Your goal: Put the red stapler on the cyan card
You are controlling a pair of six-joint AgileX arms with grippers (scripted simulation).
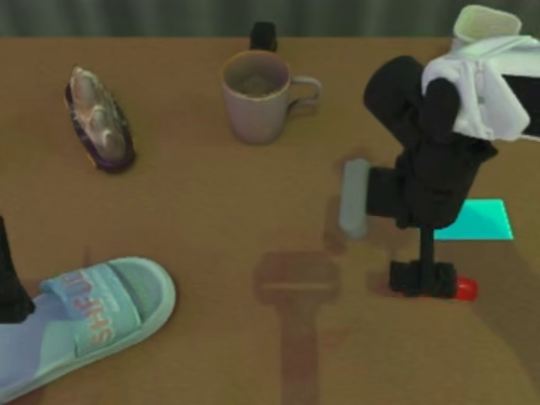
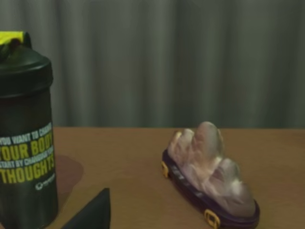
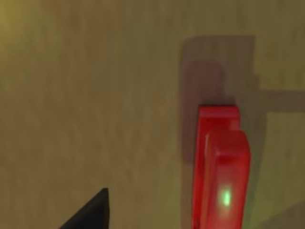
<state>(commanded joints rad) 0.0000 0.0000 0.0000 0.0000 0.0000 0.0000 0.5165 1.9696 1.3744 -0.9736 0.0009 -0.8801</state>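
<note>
stapler point(image 1: 462, 289) near tabletop's right edge, right claw point(image 1: 422, 278) down over it, grip state unclear. close squarely across its middle, then lift toward card point(image 1: 479, 221) just behind.

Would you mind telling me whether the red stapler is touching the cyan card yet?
Apart. In the top view bare table separates the red stapler, under the right gripper, from the cyan card.

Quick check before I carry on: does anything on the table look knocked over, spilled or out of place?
Nothing stands out. The mug stands upright, the slipper lies flat at the left, and the cyan card lies flat at the right. The right gripper is down over the red stapler, which lies on the table just short of the card.
</note>
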